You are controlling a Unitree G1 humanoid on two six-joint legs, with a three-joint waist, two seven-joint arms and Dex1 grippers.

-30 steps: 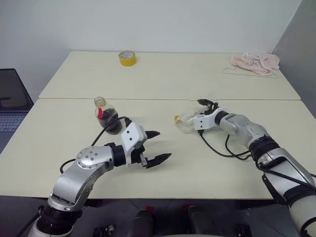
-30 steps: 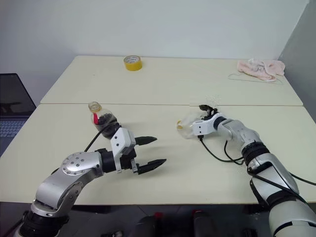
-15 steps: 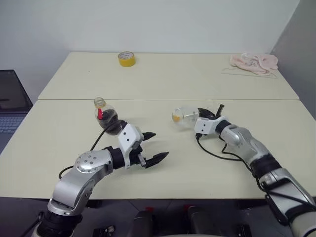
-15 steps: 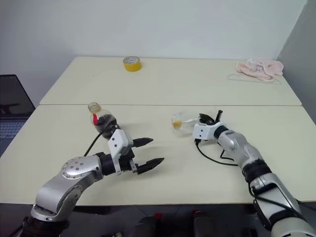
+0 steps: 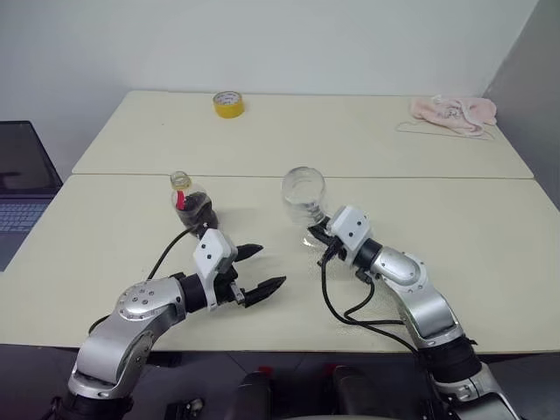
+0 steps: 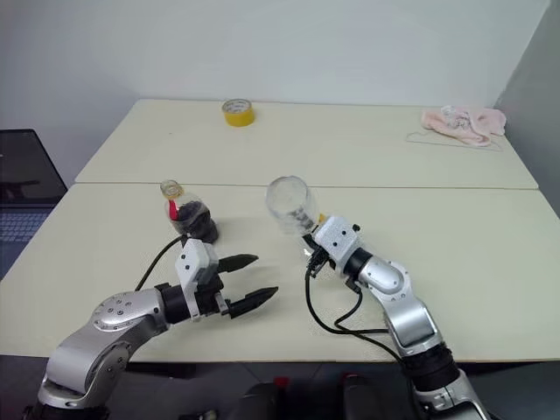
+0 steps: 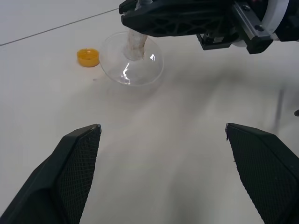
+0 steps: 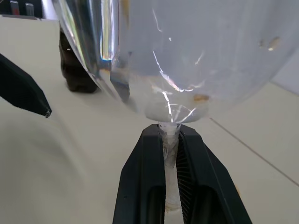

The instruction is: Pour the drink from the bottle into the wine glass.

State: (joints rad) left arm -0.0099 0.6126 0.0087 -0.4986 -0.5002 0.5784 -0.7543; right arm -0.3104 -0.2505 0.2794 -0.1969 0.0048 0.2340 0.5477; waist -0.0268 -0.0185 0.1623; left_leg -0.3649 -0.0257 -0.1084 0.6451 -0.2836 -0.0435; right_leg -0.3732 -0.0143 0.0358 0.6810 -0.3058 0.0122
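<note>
Glossy clear wine glass (image 5: 303,194), matt cream table (image 5: 490,236), ribbed black plastic fingers (image 8: 148,186).

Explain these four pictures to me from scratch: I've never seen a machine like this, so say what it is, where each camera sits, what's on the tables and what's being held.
This is a two-armed robot working at pale tables. Two pictures come from cameras in its head, looking down over both arms. The other two come from cameras on its wrists, looking along each tool's two black fingers.

The right tool is shut on the stem of a clear wine glass, holding it upright with its foot just above the table. The left tool is open and holds nothing.

Behind the left tool stands an uncapped bottle of dark drink. Its yellow cap lies near the glass. On the far table are a yellow tape roll and a pink cloth; a laptop sits at the left edge.
</note>
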